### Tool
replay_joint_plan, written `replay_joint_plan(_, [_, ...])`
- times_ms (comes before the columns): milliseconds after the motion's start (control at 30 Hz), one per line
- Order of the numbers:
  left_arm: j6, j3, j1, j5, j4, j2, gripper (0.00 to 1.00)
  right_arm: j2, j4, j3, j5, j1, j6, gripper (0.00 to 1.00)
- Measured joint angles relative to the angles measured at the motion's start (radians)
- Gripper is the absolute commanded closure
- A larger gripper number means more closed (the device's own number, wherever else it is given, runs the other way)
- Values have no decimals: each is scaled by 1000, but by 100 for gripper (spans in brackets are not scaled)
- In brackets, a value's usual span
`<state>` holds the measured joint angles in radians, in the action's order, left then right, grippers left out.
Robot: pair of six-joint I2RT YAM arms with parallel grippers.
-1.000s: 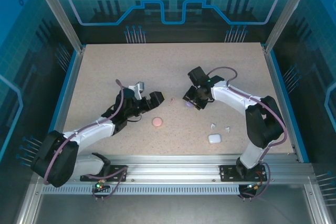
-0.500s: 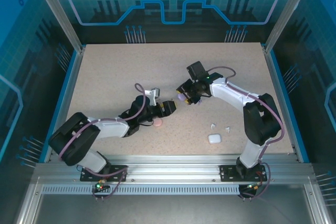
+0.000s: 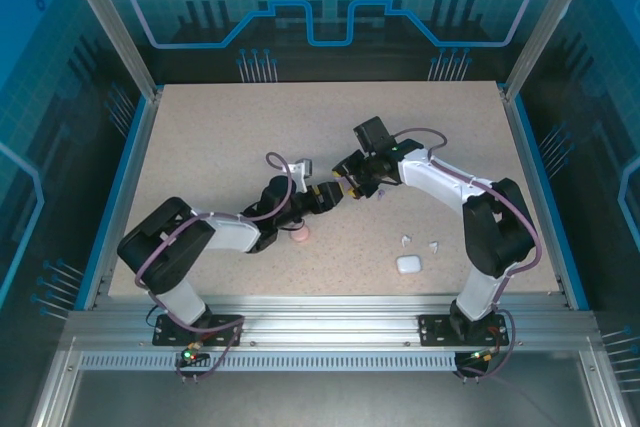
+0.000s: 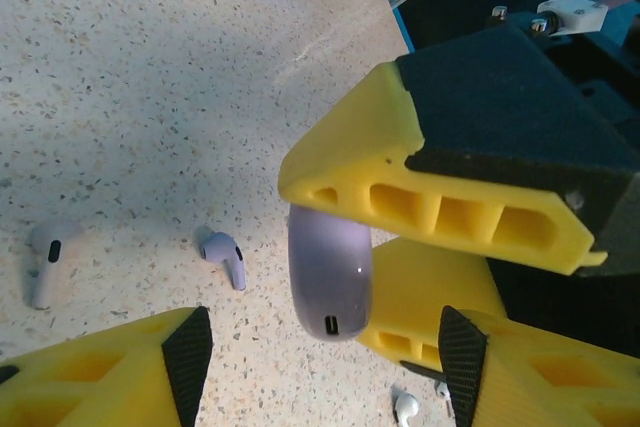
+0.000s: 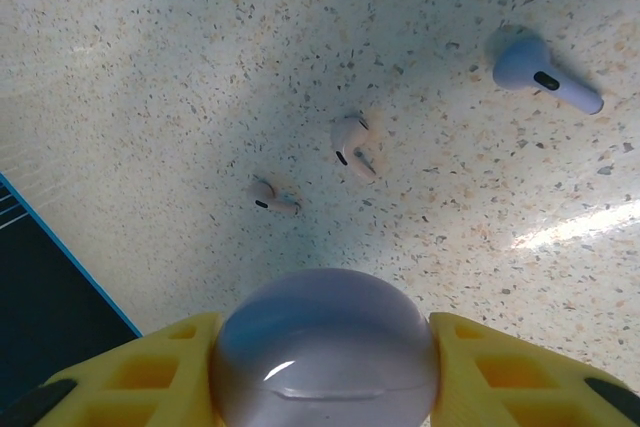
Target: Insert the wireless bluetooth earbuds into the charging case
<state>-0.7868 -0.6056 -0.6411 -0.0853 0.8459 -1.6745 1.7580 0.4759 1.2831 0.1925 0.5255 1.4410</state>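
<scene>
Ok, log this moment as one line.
right gripper: shut on purple case | left gripper: open, facing case | earbuds: loose on table

The purple case (image 4: 330, 272) hangs pinched between the right gripper's (image 3: 352, 177) 2 fingers (image 4: 430, 167), which block 2 of its sides. The left gripper (image 4: 318, 372), jaws spread, crowds its near-left. On the table (image 3: 300, 117) near it lie 1 purple earbud (image 4: 222, 255) and 2 pink earbuds (image 5: 350, 142). Beyond the case the tabletop lies open.
</scene>
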Motion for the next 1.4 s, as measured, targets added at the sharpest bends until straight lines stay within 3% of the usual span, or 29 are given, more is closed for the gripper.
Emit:
replay_joint_plan(1067, [-36, -60, -13, 64, 21, -77, 55, -26, -63, -42, 16, 3, 18, 55])
replay_joint_plan(1400, [-53, -80, -21, 64, 35, -93, 73, -26, -76, -43, 17, 4, 22, 56])
